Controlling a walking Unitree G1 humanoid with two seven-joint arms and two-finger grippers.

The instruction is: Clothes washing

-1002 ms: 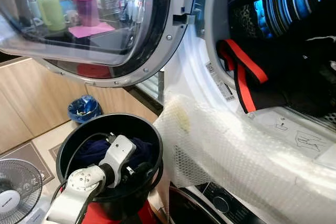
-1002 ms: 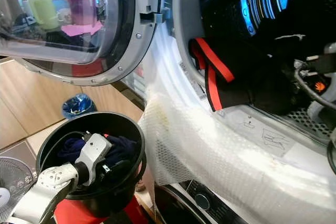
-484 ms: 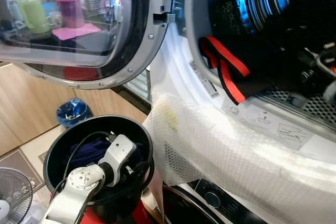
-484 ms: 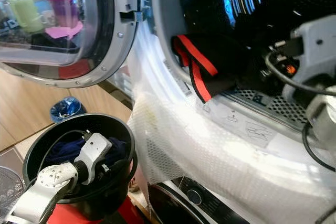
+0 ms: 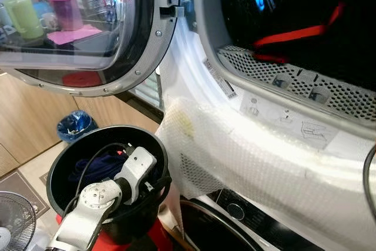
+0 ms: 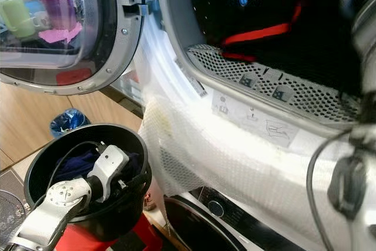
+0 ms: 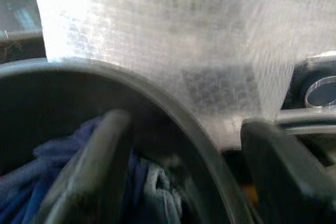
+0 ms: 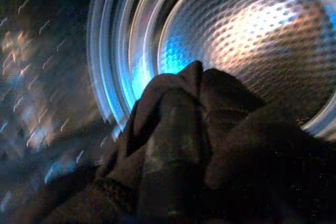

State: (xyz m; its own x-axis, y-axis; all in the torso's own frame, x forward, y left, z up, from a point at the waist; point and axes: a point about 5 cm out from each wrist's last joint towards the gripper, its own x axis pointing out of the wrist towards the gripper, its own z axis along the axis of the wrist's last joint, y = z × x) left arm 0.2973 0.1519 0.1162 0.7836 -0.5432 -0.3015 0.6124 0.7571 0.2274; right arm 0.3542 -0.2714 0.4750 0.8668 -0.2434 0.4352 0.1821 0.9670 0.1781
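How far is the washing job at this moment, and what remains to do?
Partly done. A black garment with red stripes already lies inside the drum. The right wrist view shows dark cloth bunched up close, apparently being pushed in. The left gripper straddles the rim of the black bucket, fingers apart. Dark blue clothes in it remain to load; the door is open.
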